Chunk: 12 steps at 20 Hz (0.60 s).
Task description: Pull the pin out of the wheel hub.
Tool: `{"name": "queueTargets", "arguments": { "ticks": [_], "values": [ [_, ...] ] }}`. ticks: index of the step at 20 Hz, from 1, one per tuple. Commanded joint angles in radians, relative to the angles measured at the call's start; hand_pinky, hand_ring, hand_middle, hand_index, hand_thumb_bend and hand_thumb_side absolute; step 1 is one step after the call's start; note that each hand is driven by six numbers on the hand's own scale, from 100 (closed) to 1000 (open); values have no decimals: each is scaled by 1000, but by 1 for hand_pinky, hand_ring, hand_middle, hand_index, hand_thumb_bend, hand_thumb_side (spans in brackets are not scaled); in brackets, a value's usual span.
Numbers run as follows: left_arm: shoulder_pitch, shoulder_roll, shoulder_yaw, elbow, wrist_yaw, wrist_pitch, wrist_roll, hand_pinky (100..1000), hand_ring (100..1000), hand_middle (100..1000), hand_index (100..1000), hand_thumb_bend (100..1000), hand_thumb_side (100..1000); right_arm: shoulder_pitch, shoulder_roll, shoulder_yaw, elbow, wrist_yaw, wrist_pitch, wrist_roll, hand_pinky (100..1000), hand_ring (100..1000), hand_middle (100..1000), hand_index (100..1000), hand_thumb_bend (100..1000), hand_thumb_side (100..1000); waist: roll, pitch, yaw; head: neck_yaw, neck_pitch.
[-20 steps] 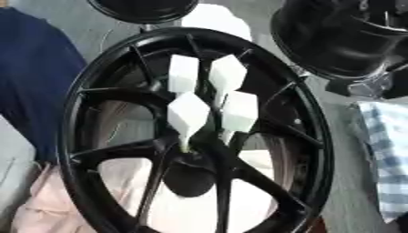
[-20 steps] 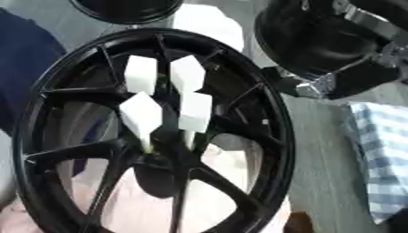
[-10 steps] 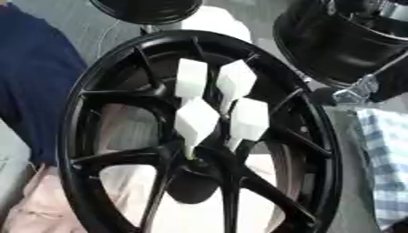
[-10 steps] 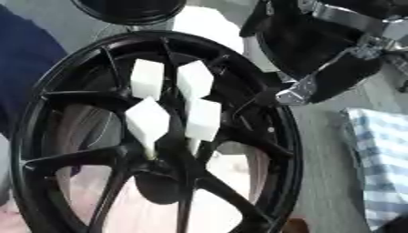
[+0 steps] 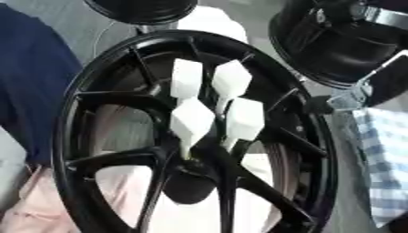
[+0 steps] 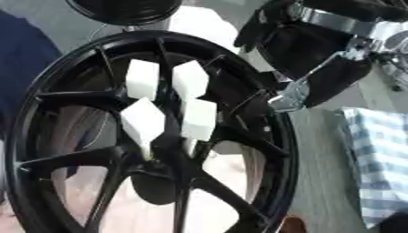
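Right eye view: right hand [image 6: 318, 59] at upper right beside wheel hub [image 6: 151, 136] rim; finger state cannot be told. Four white pins [image 5: 194, 123] stand seated around hub centre, untouched.

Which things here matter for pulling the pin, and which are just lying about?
For the job: wheel; four white pins at its hub; right hand, upper right.

Lying about: checked cloth; dark blue fabric; black round object.
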Motion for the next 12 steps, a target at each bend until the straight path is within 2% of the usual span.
{"name": "queueTargets", "arguments": {
  "ticks": [1, 6, 11, 12],
  "values": [
    [7, 21, 3, -12, -1, 1, 2, 542, 572, 472, 665, 100, 872, -10, 2, 3, -11, -59, 52, -50, 717, 738, 599, 746, 581, 334, 16, -41, -13, 1, 4],
    [29, 26, 8, -6, -1, -1, 7, 542, 573, 472, 665, 100, 872, -71, 87, 21, -11, -132, 130, -128, 714, 738, 599, 744, 577, 324, 22, -60, -38, 22, 21],
    [31, 28, 9, -5, -1, -2, 8, 542, 573, 472, 665, 100, 872, -113, 109, 51, -11, -160, 210, -182, 714, 738, 599, 744, 577, 324, 22, -63, -40, 24, 23],
    [32, 28, 9, -5, -1, -2, 8, 541, 573, 472, 665, 100, 872, -122, 113, 52, -11, -162, 227, -183, 718, 746, 607, 747, 549, 315, 22, -64, -41, 25, 27]
  ]
}}
